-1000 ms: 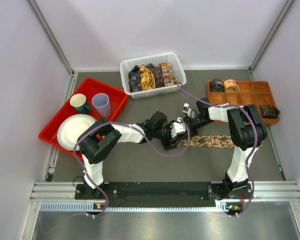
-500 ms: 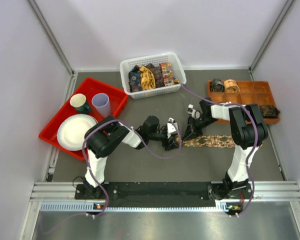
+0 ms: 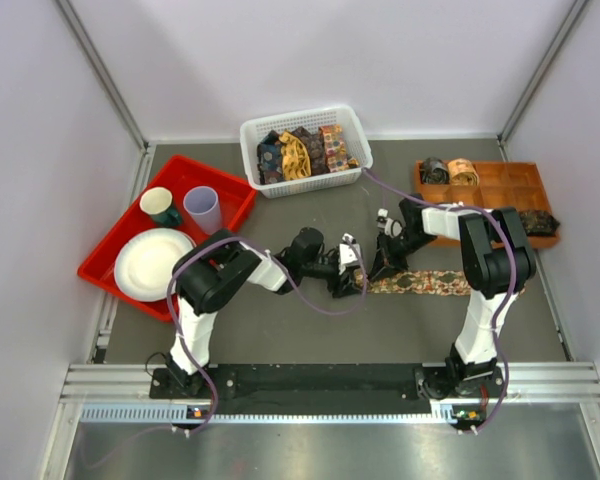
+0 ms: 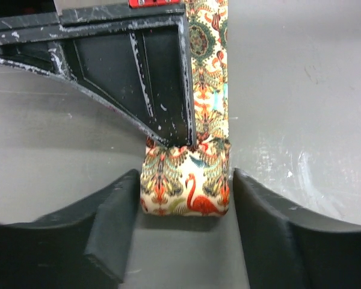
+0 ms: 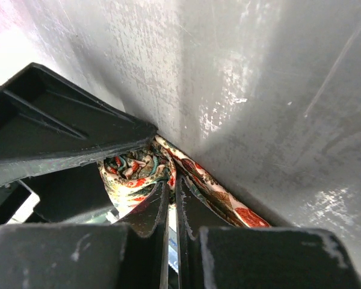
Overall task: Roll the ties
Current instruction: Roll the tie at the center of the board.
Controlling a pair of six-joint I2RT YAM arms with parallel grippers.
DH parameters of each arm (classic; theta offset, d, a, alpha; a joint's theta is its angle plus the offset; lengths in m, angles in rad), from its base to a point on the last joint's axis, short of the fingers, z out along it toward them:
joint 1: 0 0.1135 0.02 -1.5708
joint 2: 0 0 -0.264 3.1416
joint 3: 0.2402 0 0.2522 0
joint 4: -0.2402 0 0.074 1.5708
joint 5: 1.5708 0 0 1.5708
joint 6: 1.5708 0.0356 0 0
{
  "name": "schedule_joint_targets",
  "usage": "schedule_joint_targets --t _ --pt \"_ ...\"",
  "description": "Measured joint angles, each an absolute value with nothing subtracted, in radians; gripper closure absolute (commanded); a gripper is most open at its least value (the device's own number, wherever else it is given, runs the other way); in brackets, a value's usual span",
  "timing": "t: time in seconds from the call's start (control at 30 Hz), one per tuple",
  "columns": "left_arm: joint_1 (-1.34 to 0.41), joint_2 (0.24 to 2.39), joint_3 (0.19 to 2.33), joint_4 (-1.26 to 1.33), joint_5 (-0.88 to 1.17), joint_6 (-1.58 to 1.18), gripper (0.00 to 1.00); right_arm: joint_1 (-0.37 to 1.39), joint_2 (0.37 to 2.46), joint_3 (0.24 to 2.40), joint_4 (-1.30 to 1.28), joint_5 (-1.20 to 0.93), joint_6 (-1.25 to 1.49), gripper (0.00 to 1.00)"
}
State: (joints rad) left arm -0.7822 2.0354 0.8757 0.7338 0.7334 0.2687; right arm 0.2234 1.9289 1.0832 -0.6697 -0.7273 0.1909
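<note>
A cream tie with red flamingo and orange motifs lies flat on the grey table, its left end wound into a small roll. My left gripper is open and straddles that roll, one finger close to each side. My right gripper is shut, and its tips press where the roll meets the flat strip. From above, the left gripper and right gripper meet at the tie's left end.
A white basket of unrolled ties stands at the back. An orange compartment tray at the right holds rolled ties. At the left, a red tray carries a plate, a green mug and a lilac cup.
The left arm's jaws have narrowed around the roll. The right gripper has shifted slightly right and stays shut at the roll.
</note>
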Motion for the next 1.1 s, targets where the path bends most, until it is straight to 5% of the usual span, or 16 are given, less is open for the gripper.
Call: schedule_joint_targets --t 0.1,0.23,0.27,0.37,0.7,1.1 --pt "-0.788 2.036 0.888 0.723 0.73 0.229 0.31 0.226 1.929 1.083 -0.668 -0.725 0.191 1.0" --pt "-0.797 2.069 0.916 0.753 0.728 0.174 0.51 0.226 1.928 1.081 -0.666 -0.725 0.191 1.0" --pt "-0.801 2.08 0.923 0.765 0.728 0.168 0.62 0.226 1.927 1.081 -0.666 -0.724 0.191 1.0" --pt "-0.804 2.084 0.928 0.765 0.724 0.179 0.73 0.226 1.927 1.081 -0.665 -0.723 0.191 1.0" --pt "-0.83 1.944 0.931 0.422 0.589 0.405 0.76 0.225 1.927 1.134 -0.732 -0.723 0.104 0.6" --pt "-0.865 1.92 1.02 0.178 0.52 0.524 0.7 0.144 1.822 1.024 -0.764 -0.912 0.061 0.58"
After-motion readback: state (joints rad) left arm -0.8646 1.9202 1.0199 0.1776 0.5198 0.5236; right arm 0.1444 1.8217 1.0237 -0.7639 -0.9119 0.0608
